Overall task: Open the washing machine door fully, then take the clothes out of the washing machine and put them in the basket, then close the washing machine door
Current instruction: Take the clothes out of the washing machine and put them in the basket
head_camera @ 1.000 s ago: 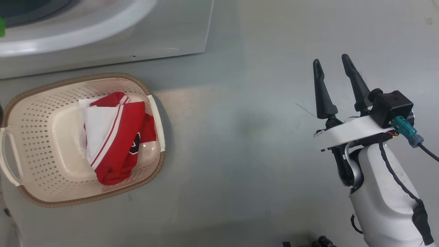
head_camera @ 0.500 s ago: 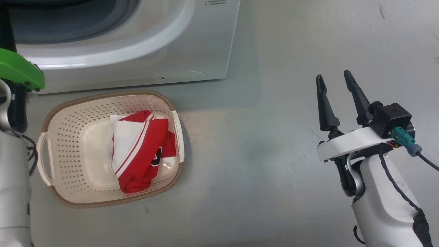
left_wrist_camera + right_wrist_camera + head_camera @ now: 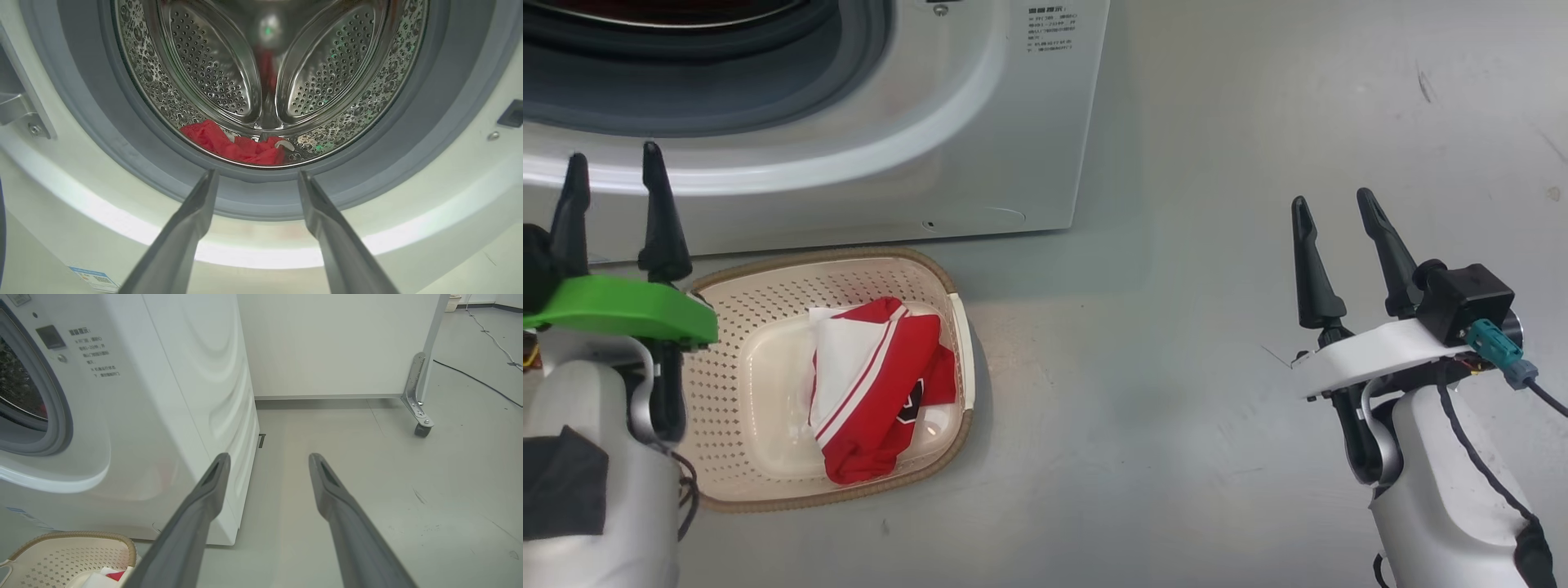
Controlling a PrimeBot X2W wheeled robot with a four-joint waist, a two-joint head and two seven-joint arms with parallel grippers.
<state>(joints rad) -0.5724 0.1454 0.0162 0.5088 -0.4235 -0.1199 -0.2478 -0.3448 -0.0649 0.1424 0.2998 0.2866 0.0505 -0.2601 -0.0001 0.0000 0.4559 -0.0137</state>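
Down left, the left gripper (image 3: 614,163), fingers apart, faces the washer (image 3: 980,122), a red garment (image 3: 237,147) in its drum (image 3: 212,61); clothes (image 3: 874,376) lie in the basket (image 3: 792,261) on the scuffed grey floor (image 3: 1176,408); the right gripper (image 3: 1331,200), also spread, hovers empty, a white wheeled panel (image 3: 327,343) beyond.

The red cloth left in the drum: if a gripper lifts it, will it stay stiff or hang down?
Probably it hangs down: the red cloth lies crumpled in soft folds on the drum floor. It looks thin, so likely light.
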